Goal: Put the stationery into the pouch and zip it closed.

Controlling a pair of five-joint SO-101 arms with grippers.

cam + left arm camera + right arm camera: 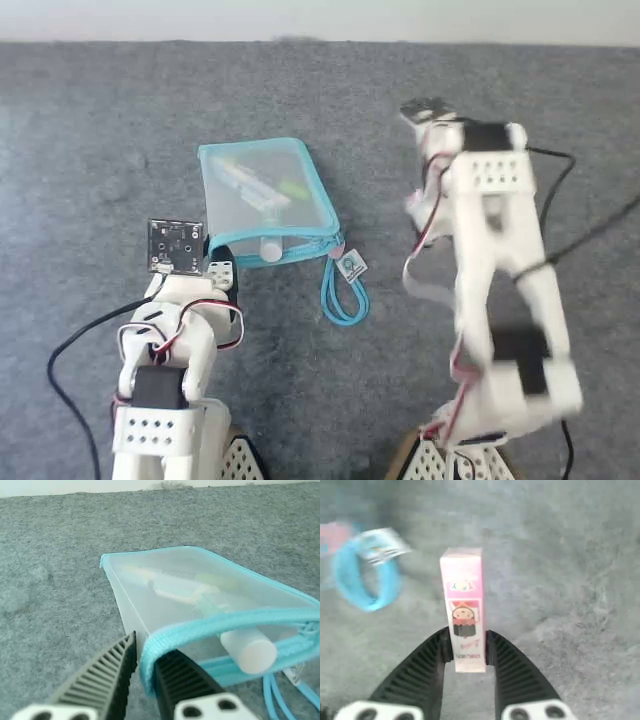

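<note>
The filling step is judged to be in hand: the pouch lies flat on the grey table with its mouth turned towards the arms, and the blue zip edge at that mouth is pinched between the fingers of the left gripper, so the opening is held. A small pink box is clamped by one end in the right gripper, its length running out past the fingertips, near the pouch's blue strap loop. Stationery is seen through the translucent wall, and a white tube pokes out of the mouth. Next, the box would need to be carried to the mouth, turned end-on and slid in beside the tube, which may itself need pushing deeper before the zip can be run. The items inside cannot be told apart, the zip slider is not made out, and how wide the mouth gapes cannot be judged
</note>
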